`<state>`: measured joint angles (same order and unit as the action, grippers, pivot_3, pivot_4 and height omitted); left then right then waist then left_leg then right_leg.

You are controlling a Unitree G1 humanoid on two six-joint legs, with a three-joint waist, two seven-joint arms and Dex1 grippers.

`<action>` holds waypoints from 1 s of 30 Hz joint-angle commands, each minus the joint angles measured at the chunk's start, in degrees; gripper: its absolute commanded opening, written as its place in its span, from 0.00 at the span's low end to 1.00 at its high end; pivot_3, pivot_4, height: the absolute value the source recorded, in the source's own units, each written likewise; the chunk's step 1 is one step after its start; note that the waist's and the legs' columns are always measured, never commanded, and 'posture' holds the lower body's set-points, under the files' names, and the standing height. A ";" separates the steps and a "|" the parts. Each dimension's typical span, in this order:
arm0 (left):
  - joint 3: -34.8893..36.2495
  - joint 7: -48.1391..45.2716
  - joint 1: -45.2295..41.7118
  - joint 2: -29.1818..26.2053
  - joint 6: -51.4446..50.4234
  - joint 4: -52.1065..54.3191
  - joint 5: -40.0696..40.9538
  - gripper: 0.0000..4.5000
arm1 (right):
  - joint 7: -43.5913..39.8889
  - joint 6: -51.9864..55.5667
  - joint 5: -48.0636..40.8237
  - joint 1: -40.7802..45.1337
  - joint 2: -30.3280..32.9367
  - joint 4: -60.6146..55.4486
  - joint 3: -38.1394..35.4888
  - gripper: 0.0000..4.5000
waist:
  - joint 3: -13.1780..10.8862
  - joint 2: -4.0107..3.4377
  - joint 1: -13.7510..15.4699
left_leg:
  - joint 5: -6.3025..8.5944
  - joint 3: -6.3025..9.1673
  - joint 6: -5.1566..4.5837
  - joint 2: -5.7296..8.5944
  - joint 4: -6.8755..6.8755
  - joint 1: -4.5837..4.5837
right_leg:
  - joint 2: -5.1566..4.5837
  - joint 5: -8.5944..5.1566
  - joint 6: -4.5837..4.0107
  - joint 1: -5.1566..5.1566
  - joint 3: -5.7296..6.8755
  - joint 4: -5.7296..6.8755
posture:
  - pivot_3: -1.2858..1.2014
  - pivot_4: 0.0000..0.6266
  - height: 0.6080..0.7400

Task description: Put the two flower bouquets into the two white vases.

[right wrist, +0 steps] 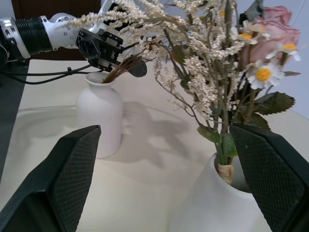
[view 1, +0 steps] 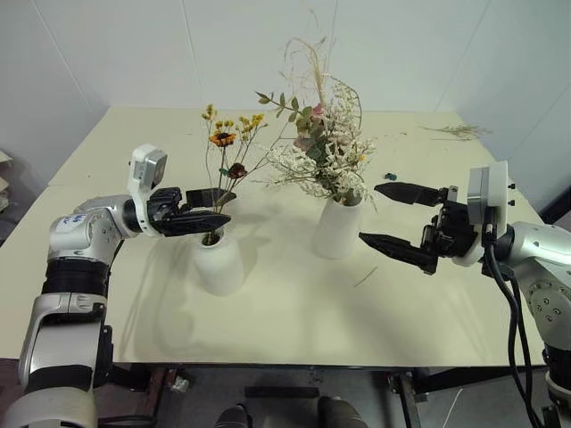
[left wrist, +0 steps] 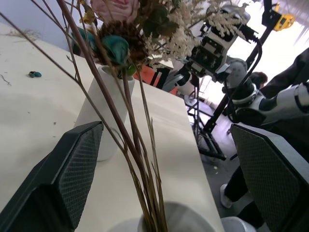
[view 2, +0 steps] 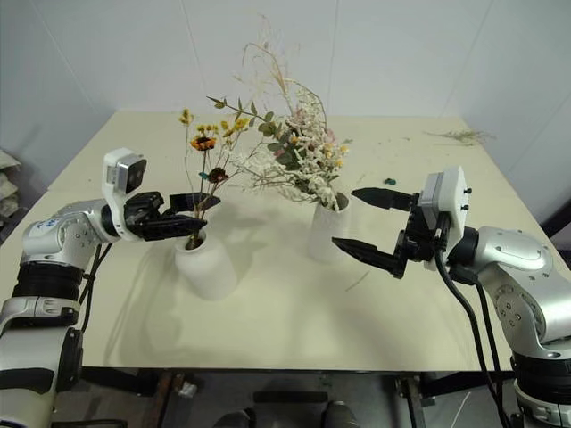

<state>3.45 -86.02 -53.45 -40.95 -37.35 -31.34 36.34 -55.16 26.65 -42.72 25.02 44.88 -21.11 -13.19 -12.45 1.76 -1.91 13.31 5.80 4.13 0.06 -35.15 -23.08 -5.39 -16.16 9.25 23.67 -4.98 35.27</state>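
Both bouquets already stand in vases: sparse yellow-orange bouquet (view 1: 225, 152) in the short vase (view 1: 219, 263), bushy bouquet (view 1: 323, 143) in the taller vase (view 1: 339, 227). My left gripper (view 1: 207, 209) has its jaws apart around the thin stems just above the short vase's mouth, gripping nothing. My right gripper (view 1: 400, 221) gapes beside the taller vase. Next, I judge: draw both clear without snagging stems (the thin ones tip easily).
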 commanded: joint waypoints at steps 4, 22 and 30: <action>2.73 -5.14 0.14 -2.09 -6.93 3.35 4.60 1.00 | 0.99 0.31 -0.83 -0.58 1.09 -2.65 -2.65 1.00 | 0.00 0.00 0.07 | 0.00 0.00 0.00 0.00 -0.01 0.00 | 0.00 0.00 0.00 0.00 0.00 0.02 | 0.52 0.24 1.00; 14.12 5.18 14.79 -5.24 0.86 15.34 4.91 1.00 | -0.33 -0.38 -0.12 1.26 0.03 -0.20 -0.86 1.00 | 0.00 0.00 0.18 | -0.01 0.01 0.01 -0.04 -0.01 0.02 | -0.01 -0.02 -0.03 0.02 0.00 0.07 | 0.52 0.24 1.00; 14.59 4.95 14.20 -8.27 14.14 11.90 -0.36 1.00 | -2.26 -1.16 0.34 1.79 0.72 1.79 -1.08 1.00 | 0.00 0.00 0.24 | -0.01 -0.01 0.02 -0.02 0.00 0.02 | -0.02 -0.01 -0.04 0.00 0.00 0.02 | 0.52 0.24 1.00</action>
<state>16.31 -80.79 -38.27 -48.25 -25.54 -19.19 36.37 -56.75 26.60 -42.60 26.09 44.85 -18.70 -13.22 -12.45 1.76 -1.66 13.30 5.79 4.15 0.05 -35.15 -23.05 -5.41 -16.17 9.20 23.67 -4.98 35.28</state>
